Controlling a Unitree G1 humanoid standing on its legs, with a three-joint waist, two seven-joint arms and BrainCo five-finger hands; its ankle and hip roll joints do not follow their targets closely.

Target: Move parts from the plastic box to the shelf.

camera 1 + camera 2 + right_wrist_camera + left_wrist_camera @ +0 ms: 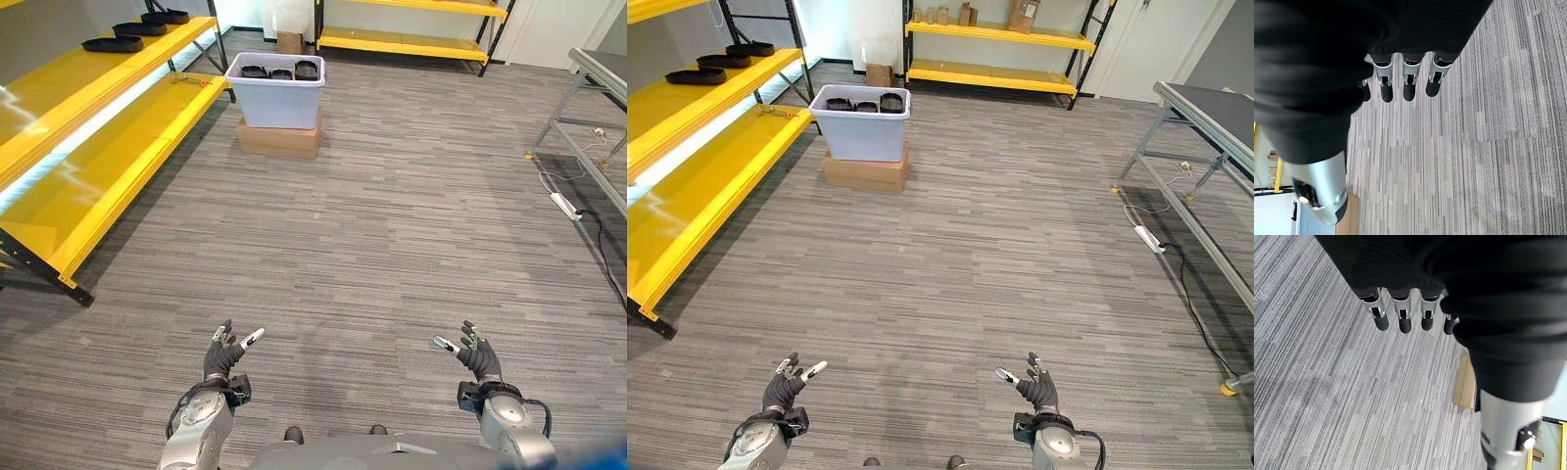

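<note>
— Far across the floor (392,245), what stands waiting?
— The box (275,93), on a cardboard carton (279,139), just beside the yellow shelf (108,127). Dark parts (281,71) lie inside it. A few more parts sit on the shelf's upper level (113,43).
— And the hands?
— Both hang low in front, well apart from the box. The left hand (224,354) and right hand (474,352) hold nothing; fingers (1403,316) relaxed and spread, palms down and inward.
— So which step is this?
— I judge it the approach, before any pickup. No part is in hand.
— What does the next move call for?
— Probably walking up to the box, then reaching over its rim to take a part. The shelf is close by for setting it down.
</note>
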